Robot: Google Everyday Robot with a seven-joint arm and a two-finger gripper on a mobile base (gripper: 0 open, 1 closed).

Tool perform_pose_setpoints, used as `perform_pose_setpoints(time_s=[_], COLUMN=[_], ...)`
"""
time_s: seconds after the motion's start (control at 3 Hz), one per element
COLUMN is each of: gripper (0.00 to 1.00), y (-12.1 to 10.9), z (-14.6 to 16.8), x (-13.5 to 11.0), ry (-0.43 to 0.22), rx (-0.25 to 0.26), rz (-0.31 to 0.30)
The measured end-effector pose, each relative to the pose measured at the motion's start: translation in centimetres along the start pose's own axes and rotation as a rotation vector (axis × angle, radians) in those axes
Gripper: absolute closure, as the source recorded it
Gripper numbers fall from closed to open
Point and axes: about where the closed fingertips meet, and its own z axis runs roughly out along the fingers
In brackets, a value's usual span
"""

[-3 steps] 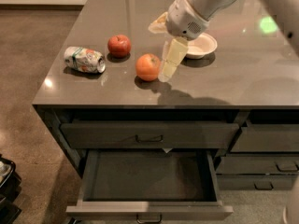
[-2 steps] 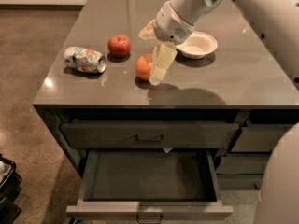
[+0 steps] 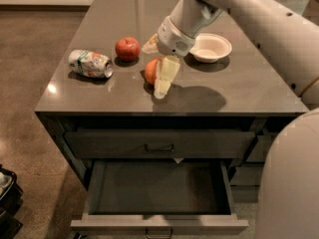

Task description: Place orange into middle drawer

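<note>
The orange (image 3: 150, 71) sits on the grey countertop (image 3: 239, 91), near its front middle. My gripper (image 3: 159, 63) hangs over it, open. One cream finger (image 3: 167, 76) stands in front of the orange's right side and hides it. The other finger (image 3: 150, 45) is behind the orange. The orange rests on the counter between them. The middle drawer (image 3: 159, 188) is pulled out below the counter, and its dark shallow tray holds nothing.
A red apple (image 3: 127, 48) and a crushed can (image 3: 89, 63) lie left of the orange. A white bowl (image 3: 211, 47) stands to the right. The top drawer front (image 3: 159, 144) is shut. My arm crosses the right side of the view.
My gripper has moved left over the orange, from beside its right side to straddling it. The orange, apple, can and drawer have not moved.
</note>
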Motion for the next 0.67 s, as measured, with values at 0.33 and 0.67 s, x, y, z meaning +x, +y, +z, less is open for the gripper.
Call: perform_pose_setpoints(time_s=[0.33, 0.67], gripper=[0.00, 0.19], y=[-0.20, -0.20], z=[0.98, 0.99], x=[1.13, 1.14], ry=[0.036, 0.036], rx=[-0.002, -0.002], rz=[-0.001, -0.001])
